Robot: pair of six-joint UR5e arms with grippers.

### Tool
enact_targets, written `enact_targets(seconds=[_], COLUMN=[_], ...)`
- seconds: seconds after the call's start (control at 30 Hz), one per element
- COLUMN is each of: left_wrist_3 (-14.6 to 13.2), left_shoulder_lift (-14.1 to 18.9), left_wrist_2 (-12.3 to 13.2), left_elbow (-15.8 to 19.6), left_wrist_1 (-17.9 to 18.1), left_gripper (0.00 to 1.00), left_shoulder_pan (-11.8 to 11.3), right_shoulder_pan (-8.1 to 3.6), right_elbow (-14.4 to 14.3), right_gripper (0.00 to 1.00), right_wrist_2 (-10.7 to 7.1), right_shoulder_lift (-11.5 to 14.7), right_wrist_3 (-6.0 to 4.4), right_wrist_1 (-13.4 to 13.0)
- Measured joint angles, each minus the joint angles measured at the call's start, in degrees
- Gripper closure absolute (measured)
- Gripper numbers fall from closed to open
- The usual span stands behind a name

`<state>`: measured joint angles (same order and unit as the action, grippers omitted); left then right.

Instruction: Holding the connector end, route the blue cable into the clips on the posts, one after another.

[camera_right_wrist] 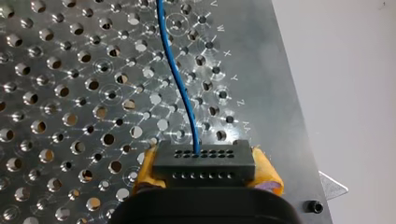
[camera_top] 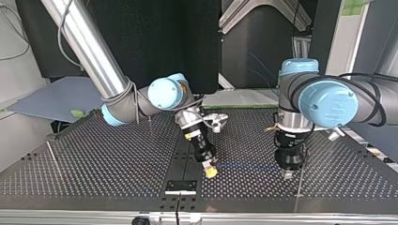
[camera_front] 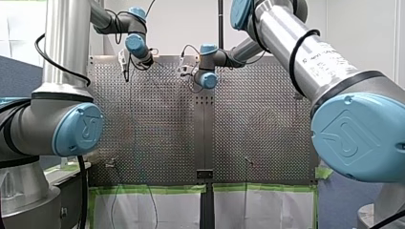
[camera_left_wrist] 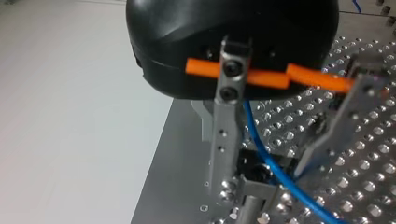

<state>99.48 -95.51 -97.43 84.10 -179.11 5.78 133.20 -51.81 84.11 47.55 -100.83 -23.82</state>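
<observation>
Front view: we are working with our left gripper (camera_front: 125, 64) and our right gripper (camera_front: 184, 67) near the far edge of the counter (camera_front: 267, 124). We cannot tell the state of the fingers from here.

Top view: the blue cable (camera_top: 244, 165) is running low over the counter between the two grippers, close to that same edge.

Left wrist view: the metal fingers (camera_left_wrist: 223, 140) are standing apart, released. The cable is passing loosely between them, just beside what appears to be a clip (camera_left_wrist: 254, 189) on a post.

Right wrist view: the yellow pads (camera_right_wrist: 267, 173) are clenching the black connector (camera_right_wrist: 203, 163). The cable is leaving it and crossing the counter away from the gripper.

Judgement: we are seating the cable in the clip under the left gripper. The next move is likely calling for a taut line from the connector end while the left fingers are guiding the cable down into the clip. A slack line would probably slip past the clip.
</observation>
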Motion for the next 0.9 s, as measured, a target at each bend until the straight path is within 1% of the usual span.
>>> enact_targets(seconds=[0.03,0.07,0.53,0.9], left_wrist_3=[-0.01,-0.01,0.15,0.81], left_shoulder_lift=[0.00,0.01,-0.02,-0.54], left_wrist_2=[0.05,0.14,1.42,2.20], left_elbow=[0.00,0.00,0.00,0.00], left_wrist_1=[-0.03,-0.06,-0.25,-2.00], left_gripper=[0.95,0.98,0.98,0.98], left_shoulder_pan=[0.02,0.03,0.12,0.55], right_shoulder_pan=[0.00,0.00,-0.08,-0.17], right_elbow=[0.00,0.01,-0.01,-0.39], right_gripper=[1.00,1.00,1.00,1.00], right_wrist_2=[-0.01,-0.02,-0.08,-0.08], right_shoulder_lift=[-0.01,-0.01,-0.15,-0.20], right_wrist_3=[0.00,-0.01,-0.19,-0.05], right_wrist_1=[0.00,0.00,0.00,0.03])
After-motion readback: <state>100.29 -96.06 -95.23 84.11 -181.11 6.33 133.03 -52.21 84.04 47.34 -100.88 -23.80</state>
